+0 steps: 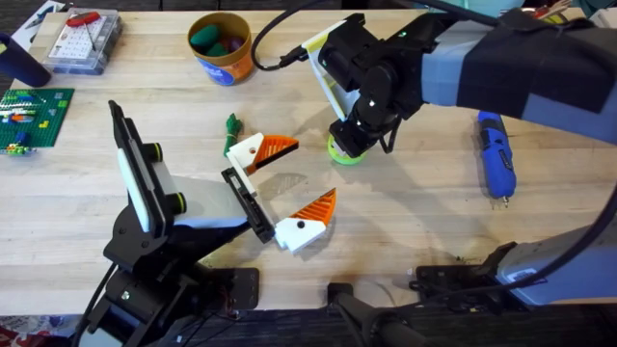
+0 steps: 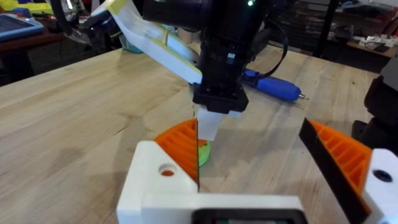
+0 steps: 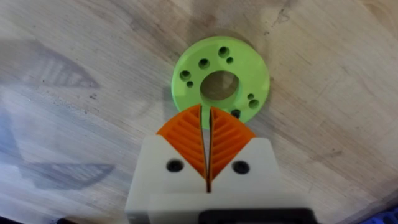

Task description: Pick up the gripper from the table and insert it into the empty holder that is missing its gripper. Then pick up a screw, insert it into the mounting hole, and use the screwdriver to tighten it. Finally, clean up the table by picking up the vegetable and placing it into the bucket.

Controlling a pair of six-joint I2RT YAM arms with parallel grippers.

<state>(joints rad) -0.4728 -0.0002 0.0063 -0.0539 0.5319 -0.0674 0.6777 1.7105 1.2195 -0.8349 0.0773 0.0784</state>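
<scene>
Over the lime-green holed disc (image 3: 221, 81), right tool (image 3: 208, 124) hovers pressed together; dark-green toy vegetable (image 1: 232, 125) remains unbucketed; left tool (image 1: 289, 188) spread.

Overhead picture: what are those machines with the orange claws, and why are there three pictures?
They are two robot arms at a wooden table. One picture looks down from above. The other two come from a little camera on each arm's wrist. The left gripper is open and holds nothing. The right gripper has its fingers pressed together, pointing down at the edge of a lime disc with holes. Also on the table are a blue screwdriver, a small green toy vegetable and an orange bucket.
</scene>
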